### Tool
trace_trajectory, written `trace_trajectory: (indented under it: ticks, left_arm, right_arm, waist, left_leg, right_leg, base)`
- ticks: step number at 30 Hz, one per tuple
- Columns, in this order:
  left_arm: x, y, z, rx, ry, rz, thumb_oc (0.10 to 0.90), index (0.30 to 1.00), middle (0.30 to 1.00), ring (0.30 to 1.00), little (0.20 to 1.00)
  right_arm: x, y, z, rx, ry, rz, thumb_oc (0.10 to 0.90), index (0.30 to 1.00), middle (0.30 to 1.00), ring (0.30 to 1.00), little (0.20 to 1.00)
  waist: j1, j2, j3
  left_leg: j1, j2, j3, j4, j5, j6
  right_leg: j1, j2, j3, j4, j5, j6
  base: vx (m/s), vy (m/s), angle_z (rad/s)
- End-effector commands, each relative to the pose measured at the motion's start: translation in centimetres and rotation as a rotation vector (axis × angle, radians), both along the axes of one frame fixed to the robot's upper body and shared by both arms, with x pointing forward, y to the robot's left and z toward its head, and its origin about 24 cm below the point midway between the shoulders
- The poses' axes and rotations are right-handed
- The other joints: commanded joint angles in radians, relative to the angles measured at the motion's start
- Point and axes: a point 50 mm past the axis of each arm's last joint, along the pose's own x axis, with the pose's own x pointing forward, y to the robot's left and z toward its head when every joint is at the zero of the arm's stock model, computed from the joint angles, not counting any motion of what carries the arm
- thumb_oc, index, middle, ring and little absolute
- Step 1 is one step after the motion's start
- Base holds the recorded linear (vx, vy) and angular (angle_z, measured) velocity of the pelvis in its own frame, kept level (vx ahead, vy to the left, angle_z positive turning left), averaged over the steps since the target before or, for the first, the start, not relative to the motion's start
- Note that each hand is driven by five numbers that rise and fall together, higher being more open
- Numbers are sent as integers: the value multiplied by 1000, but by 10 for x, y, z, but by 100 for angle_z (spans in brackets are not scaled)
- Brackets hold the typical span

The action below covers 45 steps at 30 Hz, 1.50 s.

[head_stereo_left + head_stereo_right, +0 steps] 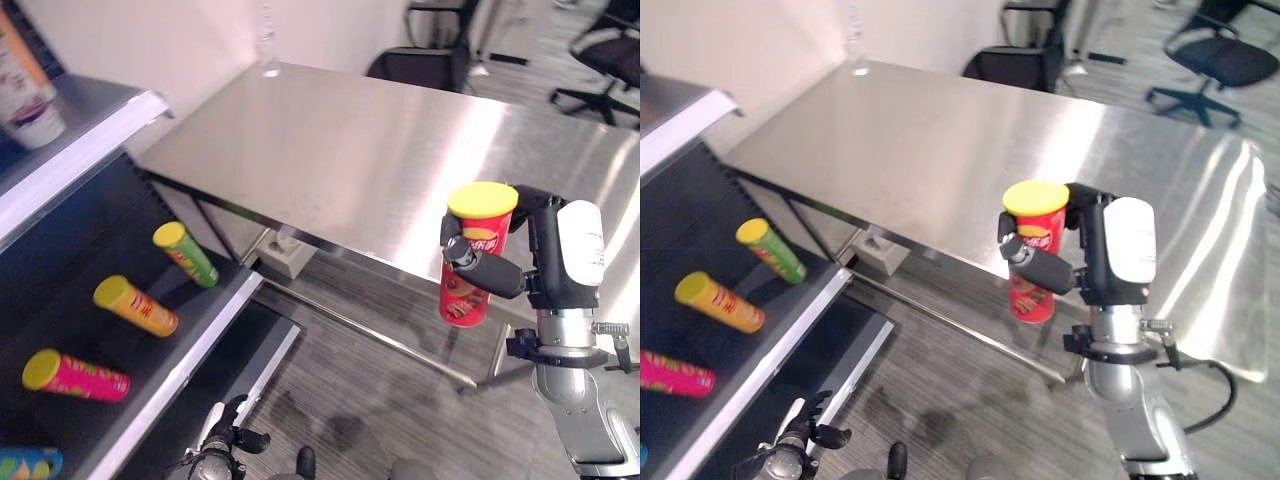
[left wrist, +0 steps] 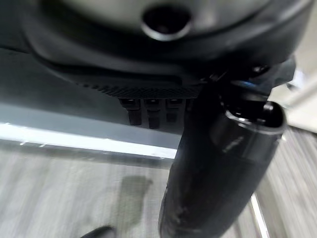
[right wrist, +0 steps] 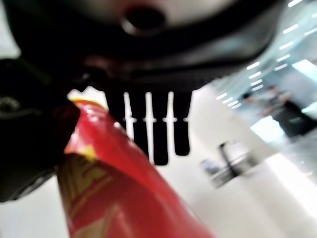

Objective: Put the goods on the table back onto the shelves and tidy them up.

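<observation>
A red chip can (image 1: 465,300) with a yellow lid stands upright in the air just off the steel table's (image 1: 350,150) near edge. My right hand (image 1: 560,260) is shut on it, thumb across its front and fingers behind. The right wrist view shows the same red can (image 3: 114,198) against the right hand's (image 3: 148,49) palm. My left hand (image 1: 225,435) hangs low by the shelf's foot with relaxed fingers and holds nothing; its thumb (image 2: 218,163) shows over the floor in the left wrist view.
On the dark lower shelf (image 1: 200,340) at the left stand a green can (image 1: 186,254), a yellow can (image 1: 136,306) and a pink can (image 1: 77,376). A cup (image 1: 25,90) stands on the upper shelf. A clear bottle (image 1: 268,50) stands at the table's far end; office chairs (image 1: 600,60) are beyond.
</observation>
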Motion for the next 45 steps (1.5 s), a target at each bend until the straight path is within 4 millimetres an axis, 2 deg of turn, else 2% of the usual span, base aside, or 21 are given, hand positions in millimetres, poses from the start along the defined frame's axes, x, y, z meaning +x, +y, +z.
trace_trajectory:
  ticks: [1, 6, 10, 11, 15, 18, 20, 21, 22, 26, 28, 32, 33, 34, 35, 36, 38, 39, 40, 43, 45]
  left_arm:
    - [-26, 18, -8, 57, 110, 28, 800, 900, 900, 900, 900]
    - [-50, 17, -16, 31, 184, 107, 800, 900, 900, 900, 900]
    - [-88, 18, -24, 37, 315, 124, 800, 900, 900, 900, 900]
    - [-88, 18, -23, 37, 314, 124, 800, 900, 900, 900, 900]
    - [-93, 21, -24, 29, 314, 212, 800, 900, 900, 900, 900]
    - [-84, 23, -22, 75, 299, 158, 800, 900, 900, 900, 900]
    - [-82, 23, -21, 97, 293, 126, 800, 900, 900, 900, 900]
    - [-73, 30, -17, 116, 257, 126, 800, 900, 900, 900, 900]
    - [-66, 32, -15, 118, 234, 132, 800, 900, 900, 900, 900]
    - [-45, 34, -10, 143, 180, 67, 800, 900, 900, 900, 900]
    - [-30, 26, -8, 185, 166, -113, 800, 900, 900, 900, 900]
    - [-27, 27, -7, 179, 155, -107, 800, 900, 900, 900, 900]
    - [-36, 27, -10, 158, 182, -61, 800, 900, 900, 900, 900]
    - [-36, 27, -10, 158, 181, -61, 800, 900, 900, 900, 900]
    - [-36, 29, -10, 151, 185, -43, 800, 900, 900, 900, 900]
    - [-29, 32, -7, 153, 174, -26, 800, 900, 900, 900, 900]
    - [-29, 33, -7, 153, 178, -21, 800, 900, 900, 900, 900]
    - [-33, 37, -8, 162, 196, -15, 800, 900, 900, 900, 900]
    - [-35, 41, -7, 170, 198, 1, 800, 900, 900, 900, 900]
    - [-32, 49, -3, 180, 180, 38, 800, 900, 900, 900, 900]
    - [-28, 52, -1, 173, 159, 66, 800, 900, 900, 900, 900]
  right_arm:
    - [-22, 9, 55, 11, -359, 63, 400, 300, 300, 300, 300]
    - [-32, -2, 54, -3, -361, 12, 400, 300, 300, 300, 300]
    - [-35, -28, 59, 40, -426, -135, 400, 300, 300, 300, 300]
    - [-35, -28, 59, 40, -427, -135, 400, 300, 300, 300, 300]
    - [-38, -33, 54, 38, -420, -173, 400, 300, 300, 300, 300]
    - [-39, -33, 56, 30, -429, -173, 400, 300, 300, 300, 300]
    - [-40, -33, 58, 24, -441, -169, 400, 300, 300, 300, 300]
    - [-42, -34, 60, 23, -453, -165, 400, 300, 300, 300, 300]
    - [-42, -35, 61, 27, -451, -167, 400, 300, 300, 300, 300]
    - [-41, -39, 63, 38, -449, -167, 400, 300, 300, 300, 300]
    - [-38, -39, 70, 25, -463, -149, 400, 300, 300, 300, 300]
    - [-35, -40, 74, 22, -466, -145, 400, 300, 300, 300, 300]
    - [-35, -45, 74, 23, -460, -177, 400, 300, 300, 300, 300]
    - [-35, -45, 74, 24, -461, -177, 400, 300, 300, 300, 300]
    - [-35, -48, 72, 28, -447, -194, 400, 300, 300, 300, 300]
    - [-36, -52, 66, 73, -430, -233, 400, 300, 300, 300, 300]
    - [-36, -52, 62, 107, -425, -242, 400, 300, 300, 300, 300]
    - [-32, -45, 56, 168, -421, -210, 400, 300, 300, 300, 300]
    - [-29, -40, 54, 189, -413, -185, 400, 300, 300, 300, 300]
    - [-27, -38, 49, 211, -394, -174, 400, 300, 300, 300, 300]
    - [-28, -41, 48, 226, -386, -182, 400, 300, 300, 300, 300]
  waist:
    - [30, -63, -115]
    - [36, -64, -72]
    - [5, -75, -17]
    - [6, -73, -18]
    - [-20, -76, -47]
    - [-53, -63, -67]
    - [-66, -55, -73]
    - [-88, -39, -84]
    - [-101, -33, -92]
    - [-135, -2, -106]
    - [-148, 16, -114]
    - [-142, 23, -115]
    - [-141, 24, -119]
    - [-141, 21, -120]
    - [-140, 15, -120]
    - [-145, -7, -113]
    - [-149, -19, -106]
    - [-152, -37, -76]
    - [-153, -30, -63]
    - [-161, -28, -41]
    - [-154, -16, -34]
  left_leg:
    - [-122, -40, 46, -56, 81, -12]
    - [-241, -1, -13, -38, 152, -61]
    - [-301, 33, 188, 104, 58, -33]
    - [-304, 35, 188, 105, 60, -33]
    - [-171, 62, 212, 155, -27, -36]
    - [-48, 149, 273, 162, -61, -45]
    - [-11, 187, 295, 158, -42, -53]
    - [43, 260, 326, 153, -5, -76]
    - [57, 287, 332, 149, 29, -85]
    - [98, 367, 301, 144, 118, -128]
    - [123, 411, 256, 131, 156, -168]
    - [101, 406, 171, 105, 130, -189]
    - [106, 386, 179, 101, -7, -200]
    - [101, 381, 178, 103, -6, -198]
    - [97, 358, 191, 107, -77, -191]
    - [86, 303, 223, 121, -188, -172]
    - [86, 269, 237, 115, -211, -158]
    - [104, 206, 269, 82, -218, -122]
    - [118, 187, 285, 63, -218, -106]
    - [126, 131, 281, -2, -179, -67]
    - [118, 79, 268, -69, -135, -27]
  right_leg:
    - [133, 42, 17, -115, 8, -39]
    - [140, 109, -5, -232, 49, -71]
    - [111, 68, -99, -272, 96, -69]
    - [109, 69, -98, -275, 101, -69]
    - [91, 13, -170, -331, 165, -52]
    - [72, -19, -241, -340, 174, -43]
    - [61, -33, -266, -337, 183, -41]
    - [46, -57, -307, -335, 190, -31]
    - [35, -72, -321, -337, 201, -27]
    - [23, -105, -365, -346, 225, -5]
    - [1, -151, -369, -358, 261, 32]
    - [-16, -198, -351, -381, 311, 70]
    - [-25, -247, -354, -392, 349, 101]
    - [-28, -251, -353, -394, 354, 101]
    - [-35, -279, -346, -396, 374, 117]
    - [-55, -345, -336, -397, 448, 136]
    - [-76, -374, -331, -394, 519, 140]
    - [-124, -413, -325, -388, 648, 140]
    - [-141, -412, -327, -384, 669, 140]
    - [-173, -375, -274, -332, 612, 127]
    - [-156, -237, -227, -249, 449, 83]
  base:
    - [-156, -210, 26]
    - [-385, -338, 40]
    - [-376, -28, 72]
    - [-296, 49, 43]
    - [-229, 61, 34]
    - [-159, 136, 50]
    - [-132, 202, 50]
    - [-152, 282, 46]
    - [-137, 280, 50]
    - [-124, 387, 79]
    - [-132, 507, 47]
    - [-122, 479, 51]
    - [-108, 552, 78]
    - [-130, 591, 75]
    - [-140, 584, 39]
    - [-166, 762, 45]
    - [-168, 543, 34]
    - [-237, 586, 30]
    - [-306, 748, 6]
    - [-175, 410, -27]
    - [-223, 522, -17]
